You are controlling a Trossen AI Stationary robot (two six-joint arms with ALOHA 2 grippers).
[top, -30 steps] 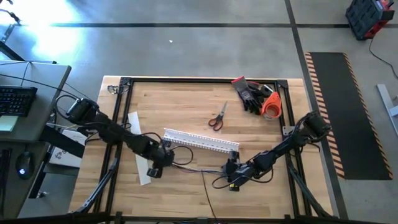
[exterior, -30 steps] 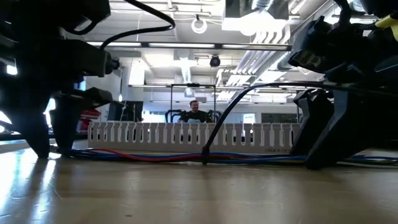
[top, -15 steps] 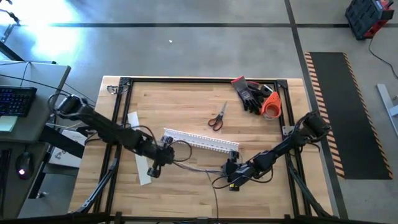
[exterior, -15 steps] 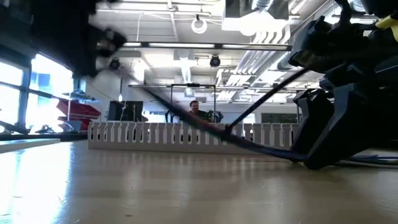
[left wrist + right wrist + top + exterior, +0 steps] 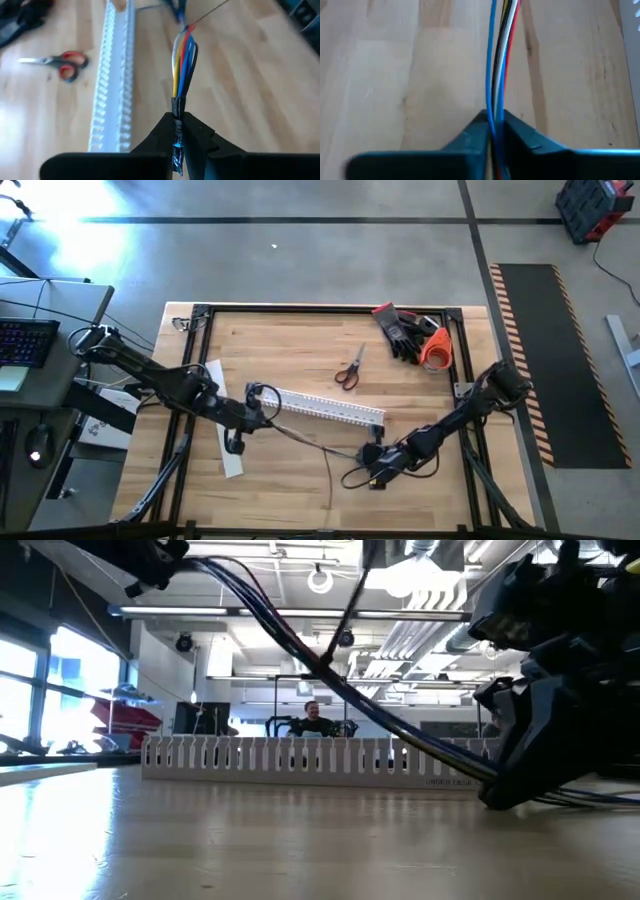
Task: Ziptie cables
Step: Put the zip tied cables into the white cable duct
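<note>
High view first: I have both arms on the cables point(image 5: 305, 438), which run taut across the middle of the table point(image 5: 300, 330) on the near side of the white duct point(image 5: 325, 407). My left gripper point(image 5: 248, 402) sits by the duct's left end, raised off the wood, and the left wrist view shows its fingers pinched shut on the taped end of the bundle point(image 5: 178, 135), with yellow, red, blue and black wires fanning out beyond. My right gripper point(image 5: 378, 462) is down near the duct's right end, right of centre, and its wrist view shows it clamped on the blue, white, black and red strands point(image 5: 496, 65). In the low view the bundle climbs from the right gripper point(image 5: 505, 795) at the wood up toward the left arm, well clear of the duct point(image 5: 300, 758). I judge that the gathering and tensioning is done, but I see no tie closed round the wires; a thin dark strand hangs off the bundle midway point(image 5: 328, 470), and I cannot tell whether that is a tie. The scissors point(image 5: 349, 367) lie untouched beyond the duct, so cinching and trimming seem left to do.
</note>
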